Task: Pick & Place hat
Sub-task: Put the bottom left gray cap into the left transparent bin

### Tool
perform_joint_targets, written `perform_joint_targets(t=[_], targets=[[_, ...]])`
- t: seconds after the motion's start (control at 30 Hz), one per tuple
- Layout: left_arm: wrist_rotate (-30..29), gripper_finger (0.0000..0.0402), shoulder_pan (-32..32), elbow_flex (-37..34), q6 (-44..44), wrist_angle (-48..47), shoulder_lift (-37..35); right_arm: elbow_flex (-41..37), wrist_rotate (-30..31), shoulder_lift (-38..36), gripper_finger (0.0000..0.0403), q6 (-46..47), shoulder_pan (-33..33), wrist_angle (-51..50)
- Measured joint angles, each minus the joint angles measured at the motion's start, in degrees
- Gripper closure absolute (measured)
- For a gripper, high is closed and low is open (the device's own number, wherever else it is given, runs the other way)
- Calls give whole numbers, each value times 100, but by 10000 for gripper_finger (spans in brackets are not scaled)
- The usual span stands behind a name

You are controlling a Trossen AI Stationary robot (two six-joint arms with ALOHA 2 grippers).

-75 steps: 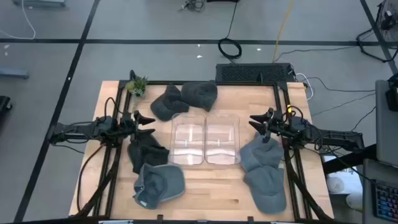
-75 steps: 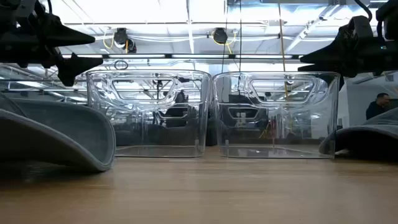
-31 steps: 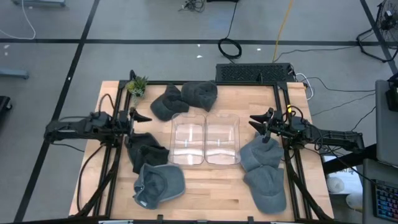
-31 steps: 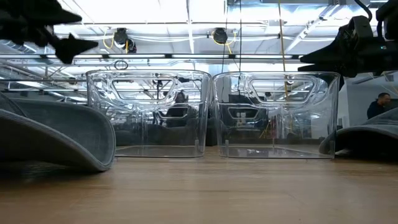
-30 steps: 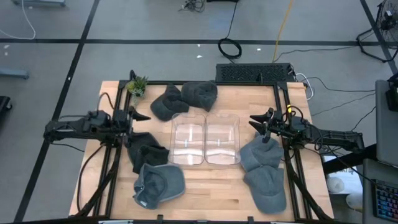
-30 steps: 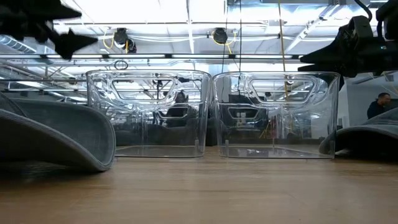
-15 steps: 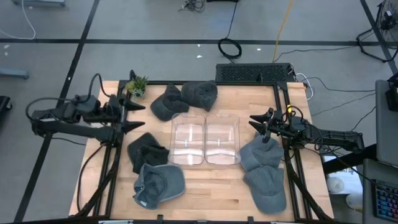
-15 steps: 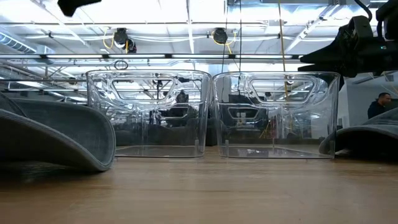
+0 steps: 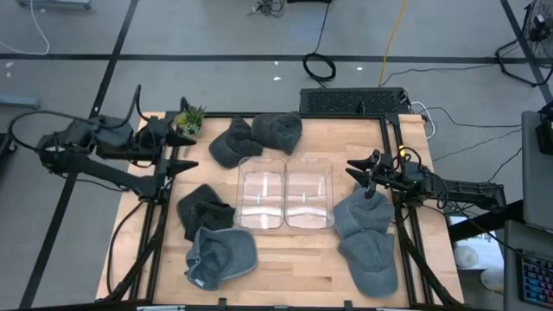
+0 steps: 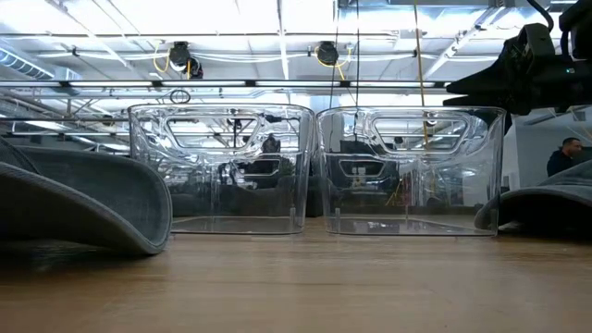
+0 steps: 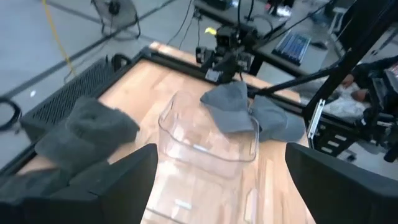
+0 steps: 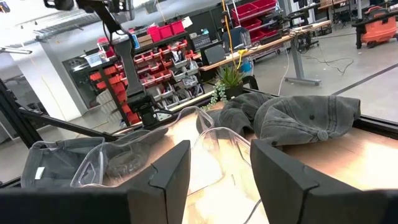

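Note:
Several grey caps lie flat on the wooden table: two by the far edge (image 9: pixel 233 142) (image 9: pixel 278 130), a dark one (image 9: pixel 203 207) and a lighter one (image 9: pixel 222 257) on the left, two on the right (image 9: pixel 363 212) (image 9: pixel 371 259). My left gripper (image 9: pixel 192 151) (image 11: pixel 214 180) hangs open, high over the table's left side, above no cap. My right gripper (image 9: pixel 350 169) (image 12: pixel 221 180) (image 10: pixel 499 88) is open and hovers just above the far edge of the right-hand cap. Neither holds anything.
Two clear plastic bins (image 9: pixel 261 192) (image 9: pixel 309 192) stand side by side in the table's middle, with nothing in them. A small potted plant (image 9: pixel 191 118) sits at the far left corner. Black frame rails run along both sides. A person shows far behind (image 10: pixel 564 153).
My left arm has risen almost straight up, leaving the low view at the top. Its gripper has stayed open. The dark cap beneath it now lies uncovered. The right arm has kept still.

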Motion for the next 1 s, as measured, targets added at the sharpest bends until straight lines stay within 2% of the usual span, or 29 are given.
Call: perform_joint_targets(t=[0.13, 0.4, 0.6, 0.73, 0.87, 1.0], targets=[[-382, 39, -360, 625, -339, -610, 477, 1, 2, 2, 248, 0, -1, -1], [-382, 39, -727, 1289, -550, -1620, 1098, 0, 2, 1, 248, 0, 0, 1], [-56, 39, -1007, 1685, -1005, -2904, 1542, -1, 0, 2, 248, 0, 1, -1], [76, 39, -1240, 2015, -1230, -3433, 1852, 1, 0, 0, 248, 0, -1, 1], [156, 39, -1462, 2277, -1228, -3467, 2196, 0, 0, 0, 248, 0, -1, -1], [521, 39, -1555, 2518, -1352, -3468, 2582, 1, 0, 0, 248, 0, 1, 1]])
